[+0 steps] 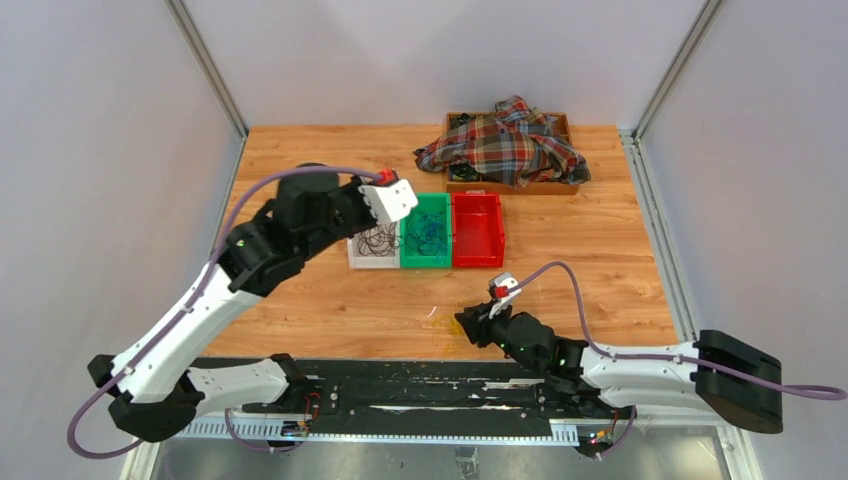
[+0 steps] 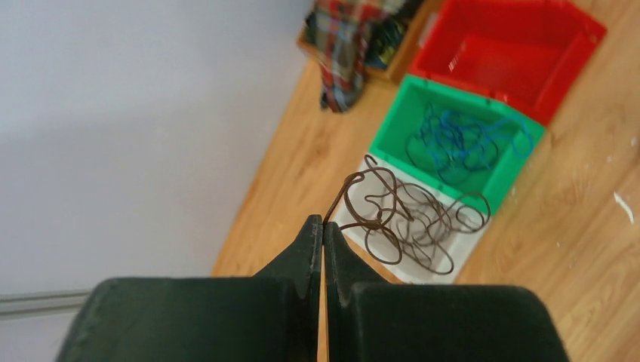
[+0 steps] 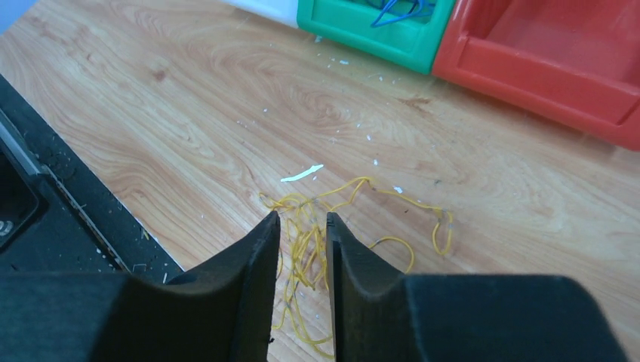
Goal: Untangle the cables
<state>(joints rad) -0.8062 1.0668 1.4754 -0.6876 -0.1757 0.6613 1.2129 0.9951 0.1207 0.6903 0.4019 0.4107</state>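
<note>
Left gripper (image 2: 323,226) pinched brown cable (image 2: 411,222) over white bin (image 2: 466,245) beside green bin (image 2: 389,124), right gripper (image 3: 302,217) hung part-spread over yellow cable (image 3: 306,245) on that bin's near side; you risked dragging brown out if left retracted unreleased.

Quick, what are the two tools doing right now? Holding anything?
Left tool: closed, holding the brown cable.
Right tool: slightly open over the yellow cable, holding nothing.
</note>
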